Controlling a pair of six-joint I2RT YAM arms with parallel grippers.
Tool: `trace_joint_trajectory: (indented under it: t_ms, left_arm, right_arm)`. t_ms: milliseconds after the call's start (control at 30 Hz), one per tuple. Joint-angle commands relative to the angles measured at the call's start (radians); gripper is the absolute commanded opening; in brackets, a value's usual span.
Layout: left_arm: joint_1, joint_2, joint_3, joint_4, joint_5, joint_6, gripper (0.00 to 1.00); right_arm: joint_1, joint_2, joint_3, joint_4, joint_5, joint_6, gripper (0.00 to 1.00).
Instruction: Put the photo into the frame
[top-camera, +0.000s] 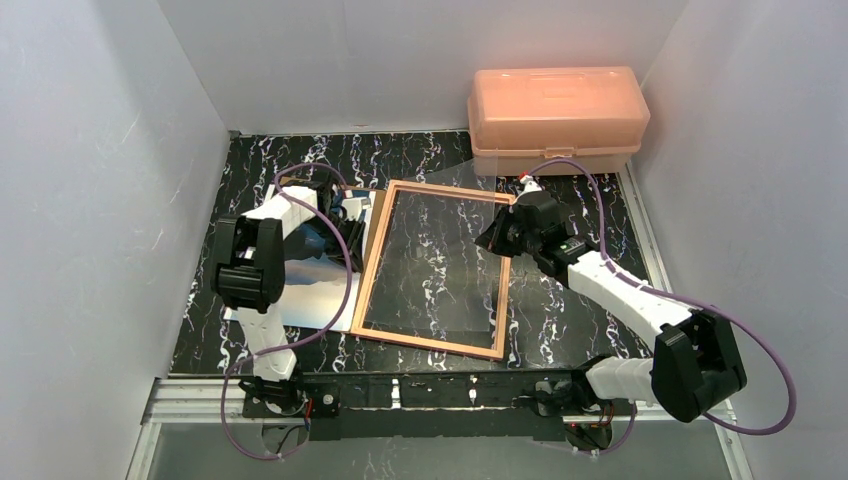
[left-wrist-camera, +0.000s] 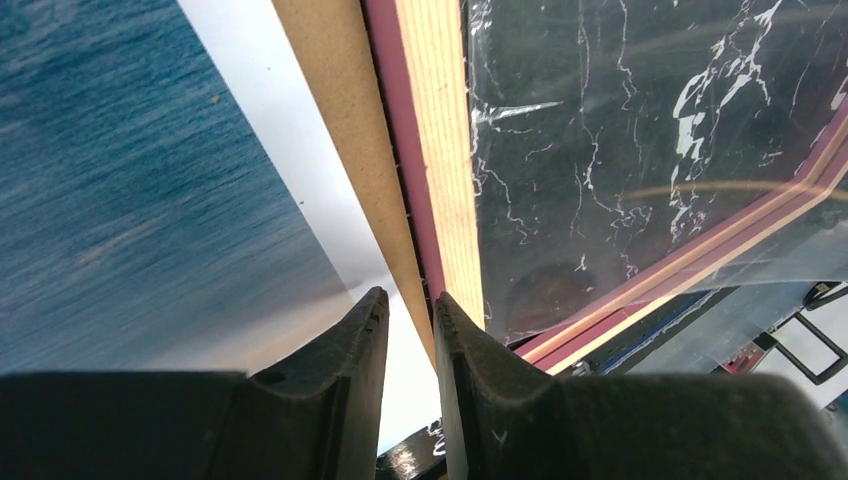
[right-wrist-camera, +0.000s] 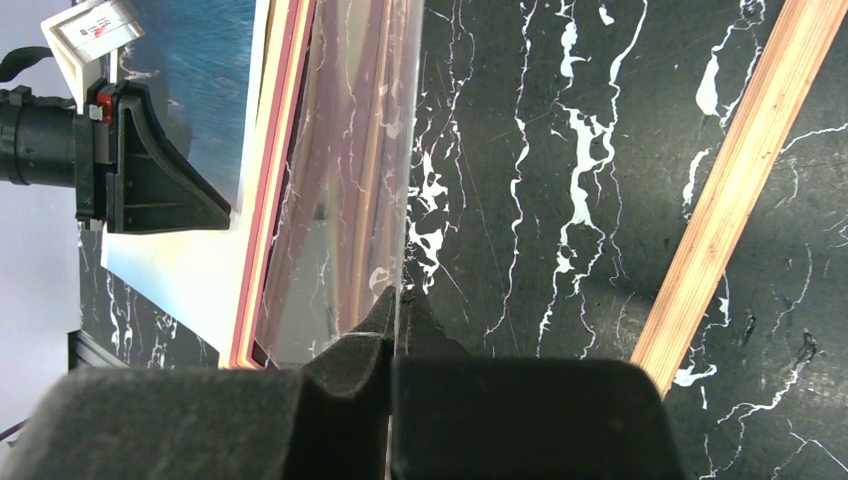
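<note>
The frame (top-camera: 370, 270) lies flat mid-table, tan back up; its pink side shows in the left wrist view (left-wrist-camera: 440, 130). My right gripper (top-camera: 497, 235) is shut on the right edge of the clear pane (top-camera: 440, 250) and holds it tilted up over the frame; the grip shows in the right wrist view (right-wrist-camera: 397, 300). The photo (top-camera: 300, 295) lies face up left of the frame, blue with a white border (left-wrist-camera: 130, 170). My left gripper (left-wrist-camera: 412, 315) hovers low at the frame's left rail, jaws a narrow gap apart, nothing clamped.
A brown backing board (left-wrist-camera: 335, 110) shows as a strip between the photo's border and the frame. A peach plastic box (top-camera: 558, 115) stands at the back right. White walls close in the table on three sides.
</note>
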Motion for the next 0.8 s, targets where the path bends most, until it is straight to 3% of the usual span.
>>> trace_joint_trajectory:
  t_ms: [0,367,767]
  left_arm:
    - [-0.017,0.016,0.025,-0.014,0.032,-0.002,0.21]
    - [-0.031,0.029,0.009,-0.008,0.052,-0.013,0.11]
    - [-0.031,0.05,-0.006,0.003,0.064,-0.036,0.04]
  right_arm:
    - [-0.008,-0.002,0.0,0.07,-0.042,0.019,0.01]
    - [-0.008,-0.046,0.134,0.089,-0.179,0.15,0.01]
    - [-0.004,-0.101,0.105,0.231,-0.241,0.305,0.01]
